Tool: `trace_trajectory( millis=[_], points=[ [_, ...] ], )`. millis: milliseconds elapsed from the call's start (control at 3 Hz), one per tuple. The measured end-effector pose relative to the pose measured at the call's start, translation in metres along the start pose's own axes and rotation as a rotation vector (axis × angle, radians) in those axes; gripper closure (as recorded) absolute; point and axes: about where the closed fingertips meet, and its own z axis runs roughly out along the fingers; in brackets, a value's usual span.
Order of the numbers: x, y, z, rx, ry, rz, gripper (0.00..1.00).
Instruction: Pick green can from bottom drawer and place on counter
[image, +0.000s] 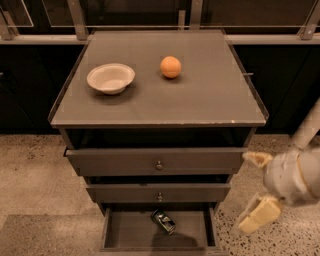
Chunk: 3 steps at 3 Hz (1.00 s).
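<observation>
The green can (164, 221) lies on its side in the open bottom drawer (125, 235), near the drawer's back, a little right of centre. The counter (200, 100) is the flat top of the cabinet above it. My gripper (252, 190) is at the right of the cabinet, about level with the counter, right of and above the can. Its two pale fingers (257, 215) are spread apart and hold nothing.
A white bowl (110, 78) and an orange fruit (171, 66) sit on the counter's back half. Two wider drawers with round knobs (159, 164) stand slightly pulled out above the bottom drawer. Speckled floor surrounds the cabinet; dark glass panels with railing are behind.
</observation>
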Motion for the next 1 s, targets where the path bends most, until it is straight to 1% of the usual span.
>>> trace_trajectory(
  millis=[333, 667, 1000],
  points=[
    [0.057, 0.015, 0.076, -0.04, -0.117, 0.184, 0.0],
    [0.071, 0.005, 0.097, -0.024, -0.135, 0.223, 0.0],
    [0.081, 0.02, 0.099, 0.001, -0.155, 0.257, 0.0]
  ],
)
